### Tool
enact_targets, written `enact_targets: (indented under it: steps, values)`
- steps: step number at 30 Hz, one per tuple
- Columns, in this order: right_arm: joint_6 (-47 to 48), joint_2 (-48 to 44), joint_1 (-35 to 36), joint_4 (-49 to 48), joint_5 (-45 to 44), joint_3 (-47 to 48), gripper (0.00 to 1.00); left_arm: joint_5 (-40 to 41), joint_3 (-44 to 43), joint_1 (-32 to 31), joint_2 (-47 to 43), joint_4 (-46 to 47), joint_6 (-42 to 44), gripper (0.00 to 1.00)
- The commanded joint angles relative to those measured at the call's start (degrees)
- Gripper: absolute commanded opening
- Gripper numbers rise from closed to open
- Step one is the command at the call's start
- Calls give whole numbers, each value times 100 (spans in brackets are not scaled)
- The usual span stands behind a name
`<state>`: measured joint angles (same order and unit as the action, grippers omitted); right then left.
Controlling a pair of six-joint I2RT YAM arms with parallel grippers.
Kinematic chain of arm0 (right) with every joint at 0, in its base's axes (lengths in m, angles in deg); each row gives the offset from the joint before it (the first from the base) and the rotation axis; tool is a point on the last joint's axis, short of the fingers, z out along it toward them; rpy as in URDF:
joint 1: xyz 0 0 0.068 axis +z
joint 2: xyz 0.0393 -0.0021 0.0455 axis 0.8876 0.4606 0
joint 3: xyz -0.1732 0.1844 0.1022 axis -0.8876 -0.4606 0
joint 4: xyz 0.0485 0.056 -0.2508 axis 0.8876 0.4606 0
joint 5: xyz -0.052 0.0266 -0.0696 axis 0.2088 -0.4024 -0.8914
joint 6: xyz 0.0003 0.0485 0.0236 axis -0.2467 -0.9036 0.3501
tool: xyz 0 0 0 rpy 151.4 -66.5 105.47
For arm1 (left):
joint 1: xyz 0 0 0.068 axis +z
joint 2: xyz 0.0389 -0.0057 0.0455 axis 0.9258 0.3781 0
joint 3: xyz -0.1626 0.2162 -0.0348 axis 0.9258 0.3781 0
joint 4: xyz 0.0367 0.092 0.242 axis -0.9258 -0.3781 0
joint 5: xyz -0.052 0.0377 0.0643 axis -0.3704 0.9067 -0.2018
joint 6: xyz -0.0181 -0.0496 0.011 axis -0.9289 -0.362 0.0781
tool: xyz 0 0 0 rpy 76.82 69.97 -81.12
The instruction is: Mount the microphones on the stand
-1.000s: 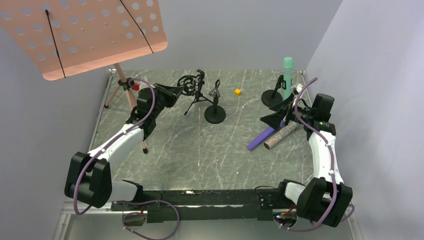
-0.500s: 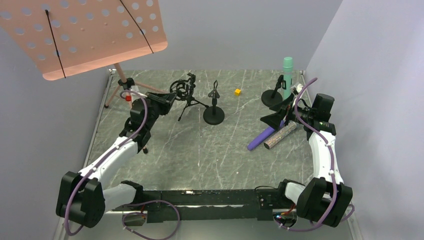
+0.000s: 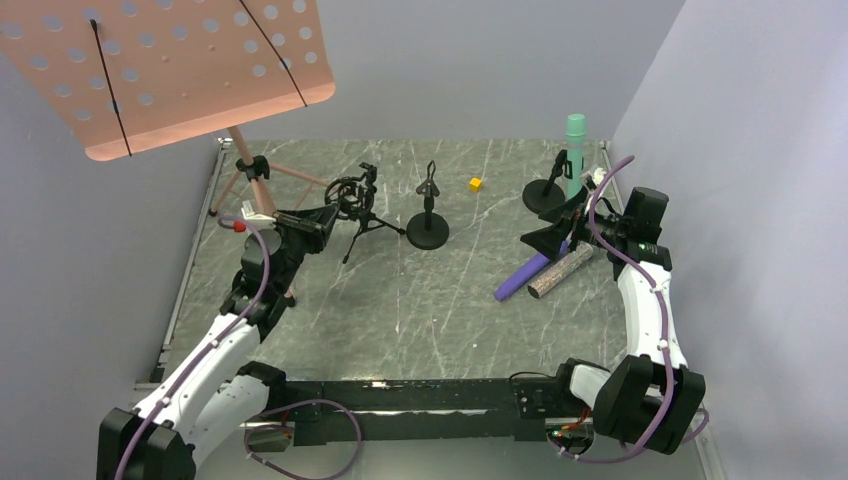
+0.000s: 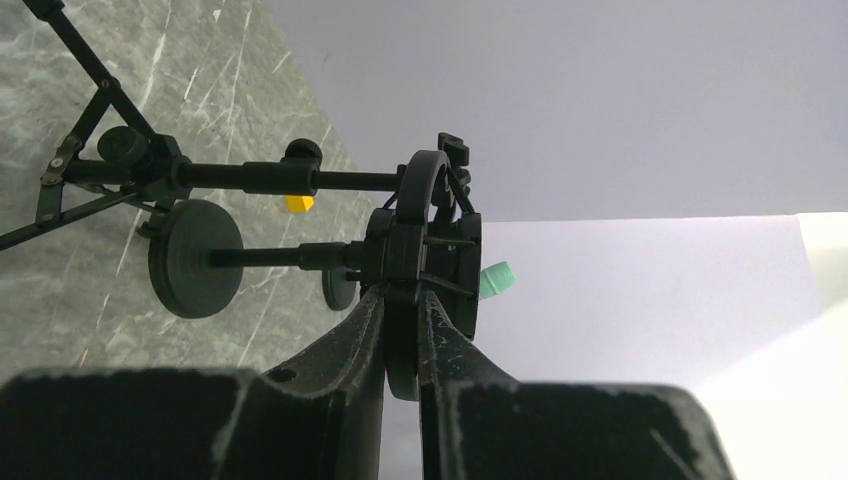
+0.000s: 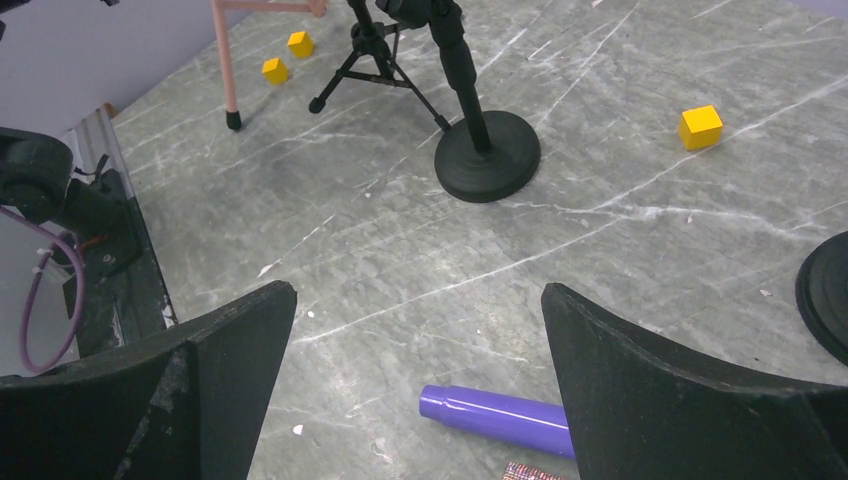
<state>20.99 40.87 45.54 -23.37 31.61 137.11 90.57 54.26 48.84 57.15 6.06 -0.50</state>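
Right now my left gripper (image 4: 400,335) is clenched on the ring of the shock mount (image 4: 430,235) that tops the tripod stand (image 3: 365,222), so I judge the step in hand is moving that stand toward the front left. My right gripper (image 5: 418,300) hangs wide apart and empty, well above the purple microphone (image 5: 495,412), which lies beside the glittery microphone (image 3: 560,272). The teal microphone (image 3: 575,140) stands upright at the far right. Next I would lower the right jaws around the purple one, squarely across its barrel, then carry it to the held ring
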Motion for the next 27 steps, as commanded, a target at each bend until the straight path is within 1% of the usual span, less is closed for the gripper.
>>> enact_targets:
  steps: [1,5,10,20,27]
  values:
    - [98,-29,27,-107,104,63,100,-283,217,-26,-485,156,-384,0]
    - [97,-25,34,-114,94,56,100,-395,383,-31,-1006,-263,-421,0]
    - [106,-5,74,-123,81,47,100,-462,643,-31,-1587,-569,-596,0]
    - [117,0,93,-131,49,38,100,-1070,988,-24,-2145,-888,-940,0]
    - [190,26,145,-88,-15,47,100,-1244,1070,-23,-2781,-1559,-979,0]
